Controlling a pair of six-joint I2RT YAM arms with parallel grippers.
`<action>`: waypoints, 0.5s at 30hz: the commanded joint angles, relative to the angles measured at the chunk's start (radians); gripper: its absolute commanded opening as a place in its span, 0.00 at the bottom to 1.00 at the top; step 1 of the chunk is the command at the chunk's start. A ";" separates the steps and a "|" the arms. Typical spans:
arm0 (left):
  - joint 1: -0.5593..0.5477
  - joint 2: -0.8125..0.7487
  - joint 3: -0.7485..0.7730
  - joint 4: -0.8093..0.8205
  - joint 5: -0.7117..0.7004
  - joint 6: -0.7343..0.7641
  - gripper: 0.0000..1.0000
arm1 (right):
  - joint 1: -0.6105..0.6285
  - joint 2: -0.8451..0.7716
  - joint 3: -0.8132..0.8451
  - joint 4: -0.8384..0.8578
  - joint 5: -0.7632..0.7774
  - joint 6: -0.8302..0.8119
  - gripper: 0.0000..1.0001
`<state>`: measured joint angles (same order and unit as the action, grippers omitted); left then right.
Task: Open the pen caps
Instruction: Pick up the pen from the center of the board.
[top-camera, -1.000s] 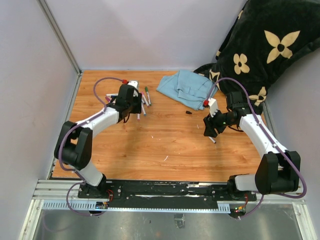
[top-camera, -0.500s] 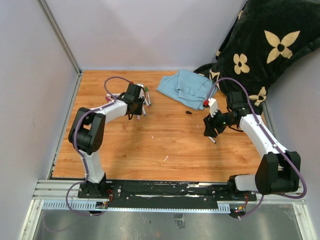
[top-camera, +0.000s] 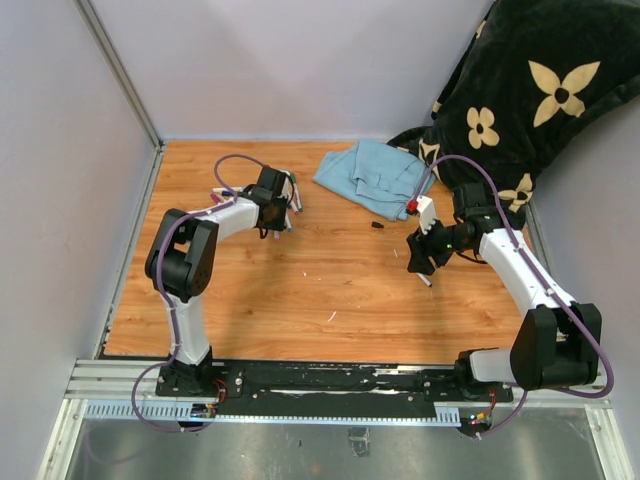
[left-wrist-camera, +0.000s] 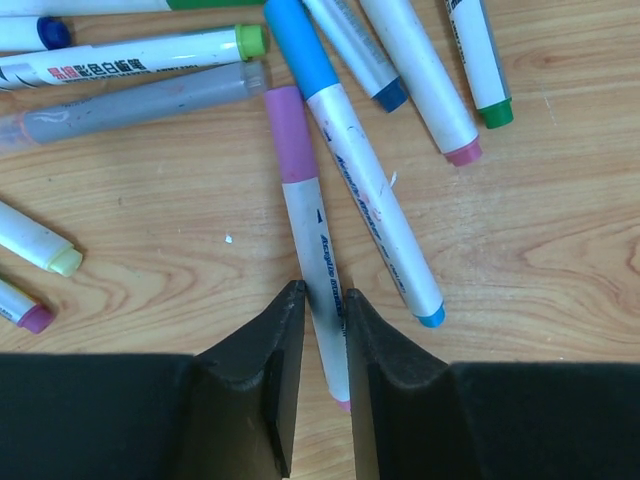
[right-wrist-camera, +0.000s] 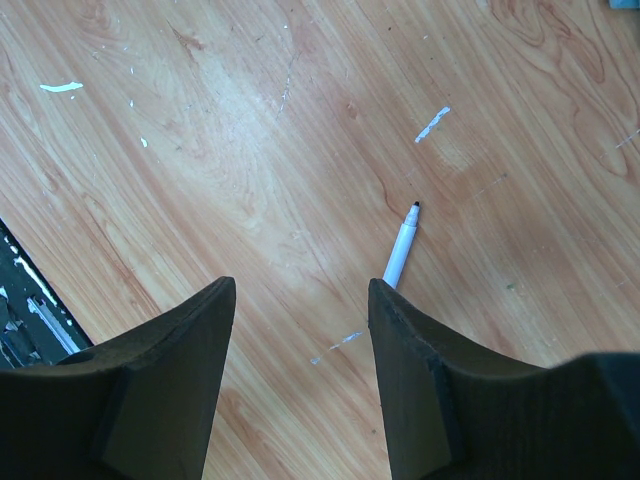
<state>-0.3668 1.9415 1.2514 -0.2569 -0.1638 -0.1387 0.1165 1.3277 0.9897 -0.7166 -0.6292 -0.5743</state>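
The left gripper (left-wrist-camera: 322, 296) sits over the marker pile at the far-left part of the wooden table (top-camera: 330, 290). Its two black fingers (left-wrist-camera: 270, 370) are pinched onto a white-barrelled marker (left-wrist-camera: 318, 250), one pad on each side, both touching the barrel. That marker's lilac plastic cap (left-wrist-camera: 291, 135) is on, at the end away from the gripper & well clear of the pads. Just right of it, lying alongside, is a 2nd white marker (left-wrist-camera: 385, 235) w/ a long sky-blue cap (left-wrist-camera: 300, 45), also on. More markers fan round them, showing short coloured ends: green end (left-wrist-camera: 496, 112), pink end (left-wrist-camera: 464, 153) & navy end (left-wrist-camera: 392, 97) at top right, lime end (left-wrist-camera: 250, 41) top left above a grey marker barrel (left-wrist-camera: 130, 105), pale-yellow end (left-wrist-camera: 64, 262) & magenta end (left-wrist-camera: 36, 319) at the left edge. Can't tell if those are caps or end plugs. The right gripper (right-wrist-camera: 300, 285) is over bare wood on the right side, fingers spread wide w/ nothing btwn them. A thin white pen w/ bare black tip (right-wrist-camera: 402, 250) lies uncapped on the wood, running out from beside one finger. In the top view a small black cap (top-camera: 377, 225) lies alone btwn the two arms, near a crumpled light-blue cloth (top-camera: 368, 172). A black blanket w/ cream flowers (top-camera: 530, 90) fills the far-right corner.
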 joint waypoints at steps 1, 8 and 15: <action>0.006 0.027 0.018 -0.026 -0.004 0.003 0.24 | -0.015 -0.018 0.003 -0.023 -0.029 -0.013 0.57; 0.006 -0.043 -0.084 -0.027 0.048 -0.034 0.14 | -0.016 -0.020 0.004 -0.026 -0.033 -0.015 0.57; 0.000 -0.230 -0.311 -0.003 0.111 -0.117 0.13 | -0.015 -0.018 0.006 -0.026 -0.041 -0.016 0.57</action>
<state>-0.3660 1.7969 1.0515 -0.2115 -0.1097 -0.1970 0.1165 1.3273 0.9897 -0.7170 -0.6395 -0.5751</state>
